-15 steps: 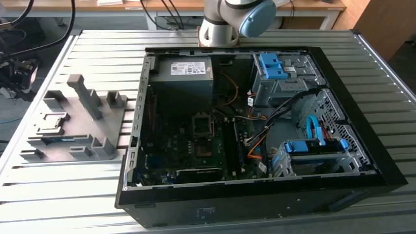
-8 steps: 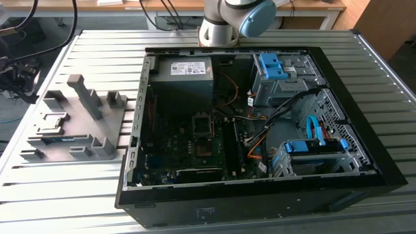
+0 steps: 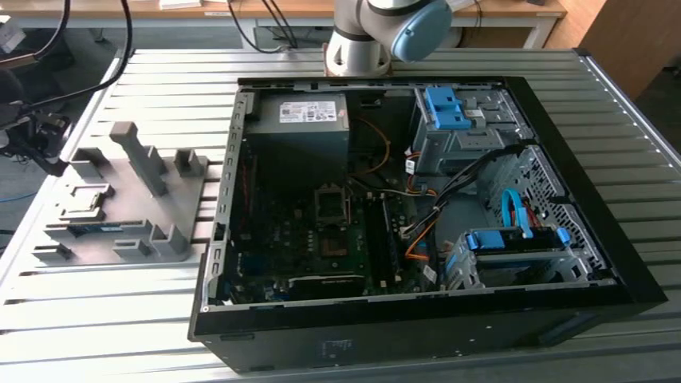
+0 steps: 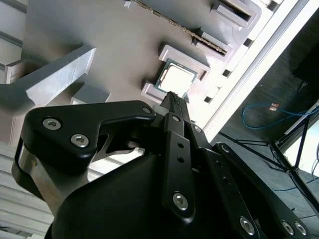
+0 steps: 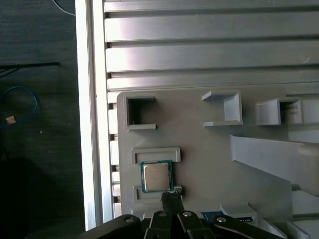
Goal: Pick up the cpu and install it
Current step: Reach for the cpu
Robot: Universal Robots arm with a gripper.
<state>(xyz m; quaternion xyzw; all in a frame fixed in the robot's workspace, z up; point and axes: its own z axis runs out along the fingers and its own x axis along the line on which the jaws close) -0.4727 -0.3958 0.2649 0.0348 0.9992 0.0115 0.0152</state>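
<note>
The cpu (image 5: 156, 177) is a small square chip with a silver lid and green rim. It lies flat in a pocket of the grey holder block (image 5: 209, 149), close to the table's edge. In both wrist views my gripper (image 5: 171, 196) hangs above the block with its black fingertips together, just beside the cpu (image 4: 175, 79) and apart from it. Nothing is between the fingers. In the exterior view the open computer case (image 3: 596, 239) lies on the table, and the bare socket (image 3: 332, 206) shows on its motherboard.
The holder block (image 3: 127, 199) has tall posts and other pockets, with a blue module in a slot (image 5: 229, 217). Slatted metal table (image 3: 127, 319); the floor beyond its edge has a blue cable (image 5: 20, 107). Cables, drive cages and a power supply (image 3: 309, 120) crowd the case.
</note>
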